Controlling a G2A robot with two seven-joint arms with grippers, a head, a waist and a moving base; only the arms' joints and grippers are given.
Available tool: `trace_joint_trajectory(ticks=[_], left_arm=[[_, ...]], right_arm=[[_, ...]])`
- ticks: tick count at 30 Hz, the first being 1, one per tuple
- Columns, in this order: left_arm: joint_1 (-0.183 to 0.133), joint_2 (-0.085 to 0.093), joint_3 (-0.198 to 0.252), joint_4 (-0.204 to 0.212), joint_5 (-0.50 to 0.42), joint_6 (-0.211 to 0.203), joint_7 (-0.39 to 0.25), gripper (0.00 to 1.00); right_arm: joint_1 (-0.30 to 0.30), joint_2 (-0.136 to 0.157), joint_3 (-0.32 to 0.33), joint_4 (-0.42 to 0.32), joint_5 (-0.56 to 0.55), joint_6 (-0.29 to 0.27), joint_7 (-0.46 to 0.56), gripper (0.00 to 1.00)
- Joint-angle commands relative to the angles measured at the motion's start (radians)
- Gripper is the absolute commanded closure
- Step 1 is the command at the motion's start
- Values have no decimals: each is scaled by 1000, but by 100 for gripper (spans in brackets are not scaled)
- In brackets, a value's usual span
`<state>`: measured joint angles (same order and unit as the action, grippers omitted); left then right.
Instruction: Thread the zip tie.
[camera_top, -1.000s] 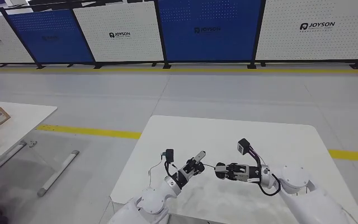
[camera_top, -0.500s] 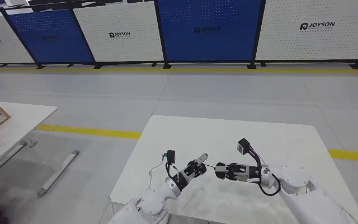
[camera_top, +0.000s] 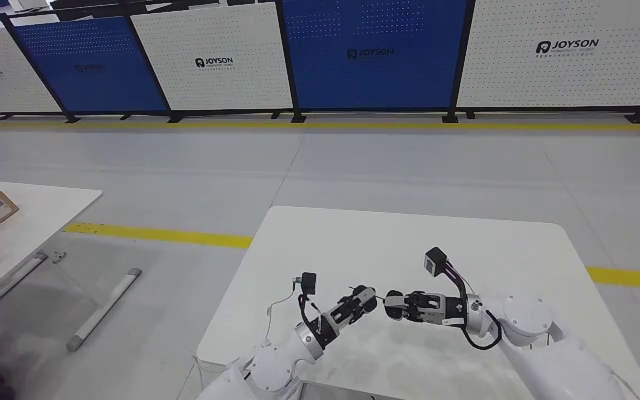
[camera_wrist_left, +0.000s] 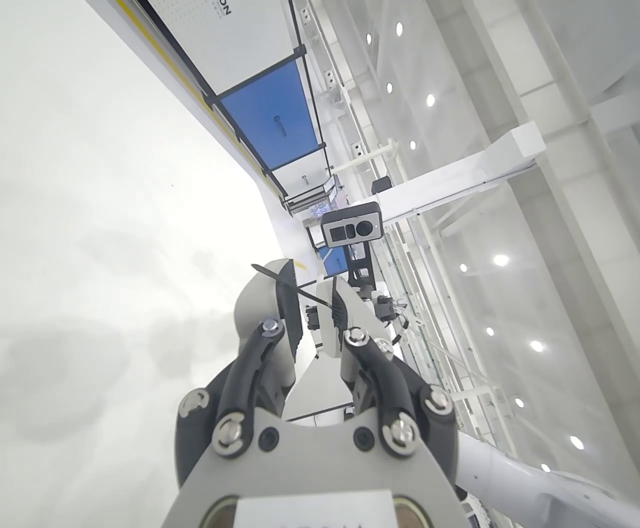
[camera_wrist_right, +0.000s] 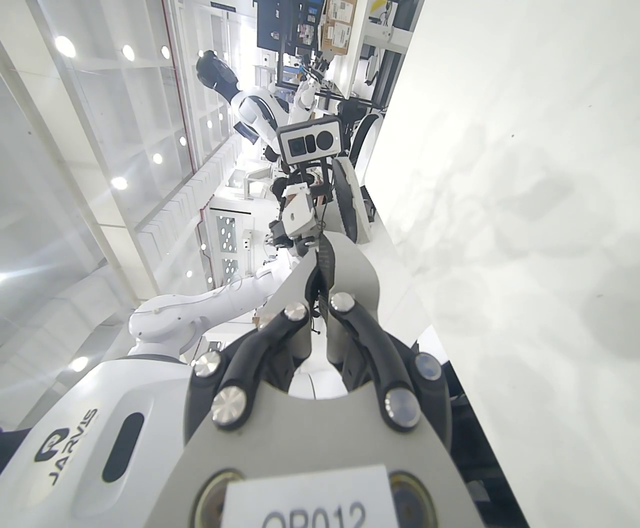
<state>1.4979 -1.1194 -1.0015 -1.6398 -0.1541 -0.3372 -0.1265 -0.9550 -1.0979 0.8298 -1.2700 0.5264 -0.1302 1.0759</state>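
A thin black zip tie (camera_top: 378, 297) spans the small gap between my two grippers, well above the white table (camera_top: 420, 240) near its front. In the left wrist view the zip tie (camera_wrist_left: 295, 287) runs slantwise across the tips of my left gripper (camera_wrist_left: 310, 285), whose fingers stand apart, one end sticking out past one pad. My right gripper (camera_wrist_right: 320, 252) has its fingers pressed together on the tie's other end. From above, the left gripper (camera_top: 366, 296) and right gripper (camera_top: 392, 302) point at each other, nearly touching.
Another white table (camera_top: 40, 210) stands to the far left across bare floor. A yellow floor line (camera_top: 160, 235) runs behind the table, with blue and white panels (camera_top: 370, 50) at the back.
My left gripper has slid a little to the right and nearer the front edge, closing in on the right gripper. The right arm has stayed put.
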Motion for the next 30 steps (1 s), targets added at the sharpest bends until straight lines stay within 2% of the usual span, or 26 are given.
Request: trace_joint_trajectory(ticks=[1,3,4,7,9,19,29,30], left_arm=[[2,0,-2,-1,1,-2,-2,76],[4,-1,-4,-3,1,-3,-3,74],[4,-1,-6,-5,2,-3,-2,70],[5,-2,-10,-8,0,-3,-2,82],[6,-3,-12,-8,-1,-3,-3,100],[22,-2,-24,-28,25,-3,-30,100],[29,-5,-33,-31,33,-3,-29,100],[30,-5,-33,-31,35,-3,-28,100]], right_arm=[[0,0,0,0,0,0,0,100],[0,0,0,0,0,0,0,100],[0,0,0,0,0,0,0,100],[0,0,0,0,0,0,0,100],[0,0,0,0,0,0,0,100],[0,0,0,0,0,0,0,100],[0,0,0,0,0,0,0,100],[0,0,0,0,0,0,0,88]])
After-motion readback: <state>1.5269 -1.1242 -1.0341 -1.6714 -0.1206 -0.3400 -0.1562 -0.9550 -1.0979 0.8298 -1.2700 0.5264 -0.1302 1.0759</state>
